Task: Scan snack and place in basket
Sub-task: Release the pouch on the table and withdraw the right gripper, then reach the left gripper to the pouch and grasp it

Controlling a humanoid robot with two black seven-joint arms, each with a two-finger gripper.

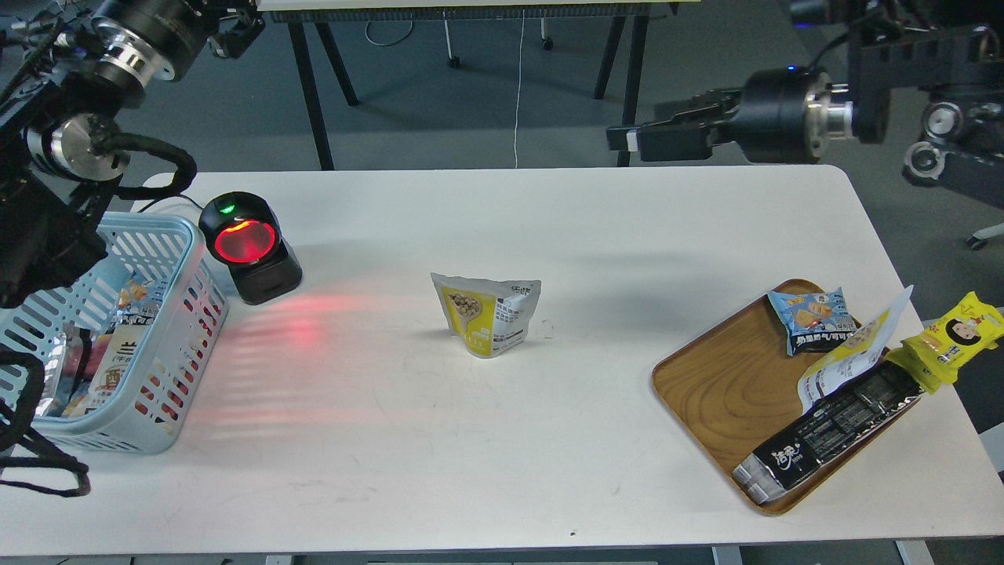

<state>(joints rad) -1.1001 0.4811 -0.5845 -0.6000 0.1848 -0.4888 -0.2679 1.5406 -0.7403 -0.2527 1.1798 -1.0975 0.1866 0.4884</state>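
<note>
Head view, basket (176,369) holding packets (several), snack (488,312) upright mid-table, right tool (637,140) nearly closed, empty.

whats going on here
Nothing is being held right now. The snack stands upright alone mid-table, between the lit red scanner and the wooden tray of other packets. The right gripper hovers above the table's far edge. The basket at left already holds some packets.

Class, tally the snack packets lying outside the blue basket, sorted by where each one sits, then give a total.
Standing on the bare table: 1, the snack.
On the wooden tray: 4 (blue packet, yellow-and-white pouch, black packet, bright yellow packet).
Total: 5.
</note>
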